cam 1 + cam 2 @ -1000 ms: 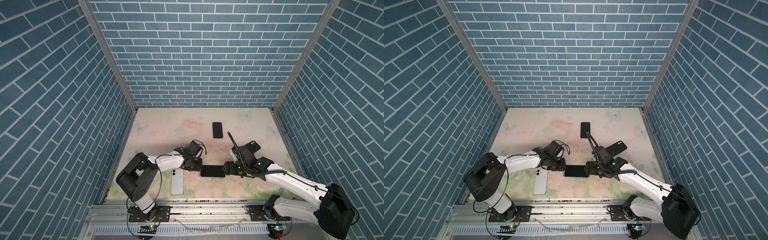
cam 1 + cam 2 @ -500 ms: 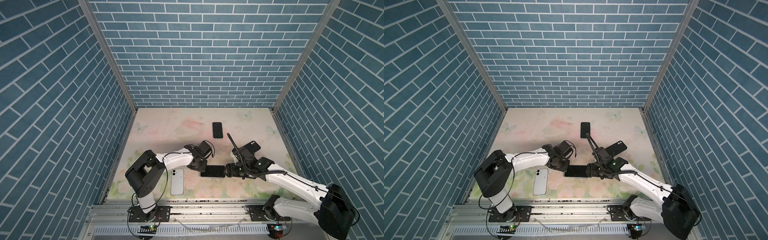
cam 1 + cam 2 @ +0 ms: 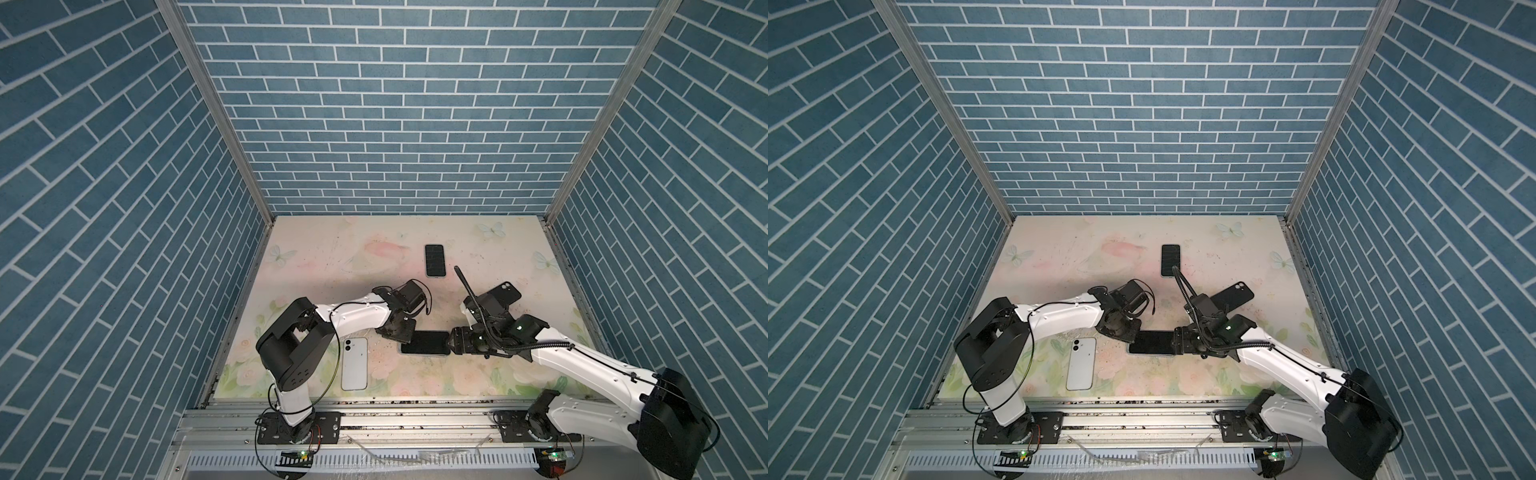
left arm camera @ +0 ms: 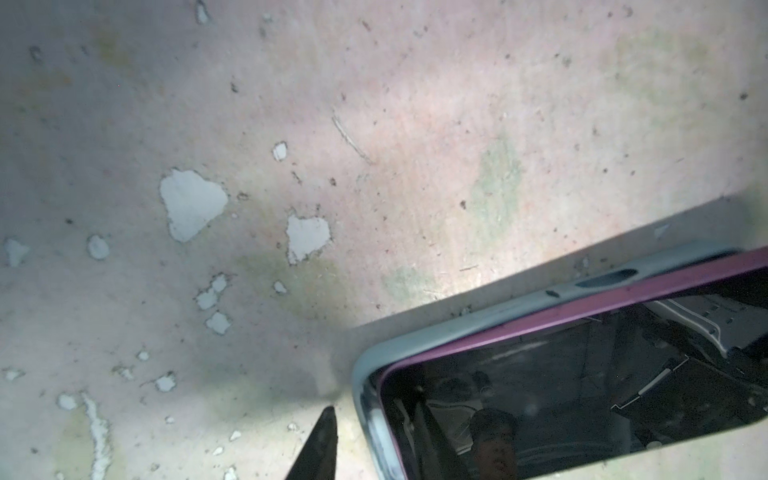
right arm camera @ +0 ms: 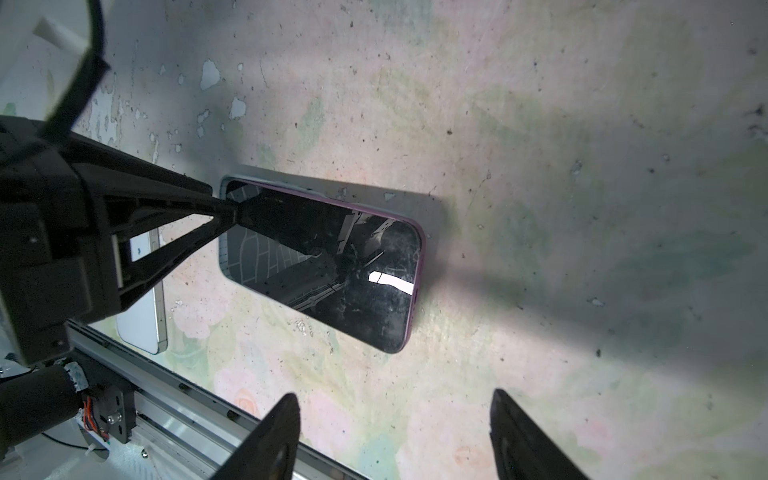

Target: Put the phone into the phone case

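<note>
Purple phone (image 3: 424, 343) screen-up in grey case (image 4: 478, 328), on table (image 3: 332, 257) front-centre, purple edge showing above case rim. Left gripper (image 5: 232, 212) tips at its far-left corner, jaws' gap: can't tell. Right gripper (image 5: 395, 395) just off opposite end, jaws wide, empty. White phone (image 3: 354, 369) lies near, to left.

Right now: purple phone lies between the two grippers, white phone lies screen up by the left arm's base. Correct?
No: the white phone lies back up, its camera lenses showing in both top views. The purple phone does lie between the left gripper and the right gripper.
</note>
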{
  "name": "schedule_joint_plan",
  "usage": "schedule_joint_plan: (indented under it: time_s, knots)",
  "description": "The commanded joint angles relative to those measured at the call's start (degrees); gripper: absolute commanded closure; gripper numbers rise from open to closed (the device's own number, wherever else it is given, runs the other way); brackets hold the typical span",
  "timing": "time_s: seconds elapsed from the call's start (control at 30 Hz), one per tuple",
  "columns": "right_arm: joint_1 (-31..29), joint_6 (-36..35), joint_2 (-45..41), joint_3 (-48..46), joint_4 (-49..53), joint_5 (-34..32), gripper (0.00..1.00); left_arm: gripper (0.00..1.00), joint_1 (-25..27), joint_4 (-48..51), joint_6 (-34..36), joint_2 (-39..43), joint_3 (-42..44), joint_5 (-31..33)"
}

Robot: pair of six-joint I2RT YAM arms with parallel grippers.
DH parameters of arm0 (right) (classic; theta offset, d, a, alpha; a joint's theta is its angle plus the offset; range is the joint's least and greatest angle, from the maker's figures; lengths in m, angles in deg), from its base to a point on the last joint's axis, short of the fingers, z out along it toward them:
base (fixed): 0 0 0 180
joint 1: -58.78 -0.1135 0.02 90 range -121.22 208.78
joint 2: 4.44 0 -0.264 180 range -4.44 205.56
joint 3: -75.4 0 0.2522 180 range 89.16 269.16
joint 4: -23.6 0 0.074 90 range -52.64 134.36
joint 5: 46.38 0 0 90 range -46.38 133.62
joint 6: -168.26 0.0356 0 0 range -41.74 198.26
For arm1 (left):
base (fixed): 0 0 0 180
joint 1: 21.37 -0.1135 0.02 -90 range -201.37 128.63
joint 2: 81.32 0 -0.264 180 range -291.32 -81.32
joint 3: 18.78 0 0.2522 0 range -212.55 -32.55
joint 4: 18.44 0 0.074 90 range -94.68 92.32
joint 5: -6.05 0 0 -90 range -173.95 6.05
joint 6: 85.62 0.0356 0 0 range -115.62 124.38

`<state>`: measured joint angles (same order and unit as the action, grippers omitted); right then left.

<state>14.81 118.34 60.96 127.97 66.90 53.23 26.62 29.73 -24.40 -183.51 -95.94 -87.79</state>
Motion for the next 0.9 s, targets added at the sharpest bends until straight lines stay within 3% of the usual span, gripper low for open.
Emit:
schedule_joint_plan:
  time_s: [0.0,0.2,0.53,0.77,0.87]
  knots:
    - [0.2,0.27,0.64,-0.88,-0.58,1.19,0.28,0.67,0.27,2.62,1.54,-4.26,2.46,0.48]
    - [0.18,0.44,1.19,-0.84,-1.59,2.03,0.28,0.64,0.0,-2.88,-0.47,1.91,4.83,-7.63]
    - [0.16,3.31,3.06,-1.93,-7.26,5.97,0.4,0.63,-1.03,-5.61,-4.58,6.66,7.85,-9.93]
    - [0.39,4.5,6.05,-1.8,-8.29,4.08,0.41,0.62,-4.39,-13.76,-8.25,10.4,14.45,-16.54]
    - [1.02,5.35,7.72,-1.96,-8.99,3.58,0.48,0.62,-5.7,-18.18,-10.23,11.33,17.16,-19.55]
